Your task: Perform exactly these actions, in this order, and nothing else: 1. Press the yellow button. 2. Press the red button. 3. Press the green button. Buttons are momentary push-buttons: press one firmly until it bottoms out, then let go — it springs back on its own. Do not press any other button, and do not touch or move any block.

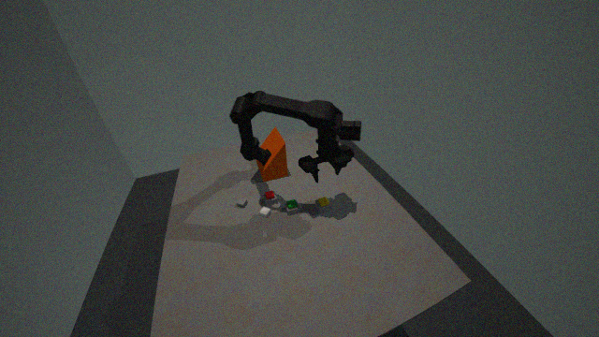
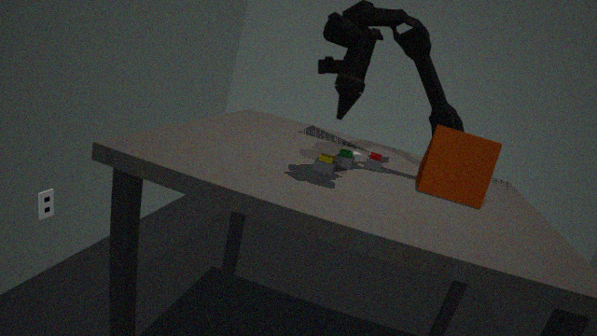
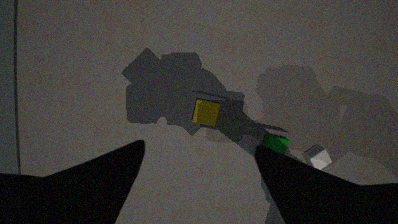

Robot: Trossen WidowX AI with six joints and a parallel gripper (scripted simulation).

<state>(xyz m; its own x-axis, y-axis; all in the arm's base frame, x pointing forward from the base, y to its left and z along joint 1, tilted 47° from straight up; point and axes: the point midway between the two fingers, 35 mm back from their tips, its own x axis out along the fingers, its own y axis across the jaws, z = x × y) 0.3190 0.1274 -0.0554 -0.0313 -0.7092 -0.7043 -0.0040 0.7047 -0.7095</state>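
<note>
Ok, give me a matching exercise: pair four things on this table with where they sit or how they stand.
Things:
1. square yellow push-button
2. square green push-button
3. large orange block
4. black pincer

Places or states:
A. middle of the three-button row
B. open and empty, above the table
C. at the foot of the arm
D. end of the row, under the pincer's shadow

Pairs: 1-D, 2-A, 3-C, 4-B

The arm (image 1: 281, 105) arches high, its pincer (image 1: 326, 176) pointing downward, spread wide and empty.
</note>
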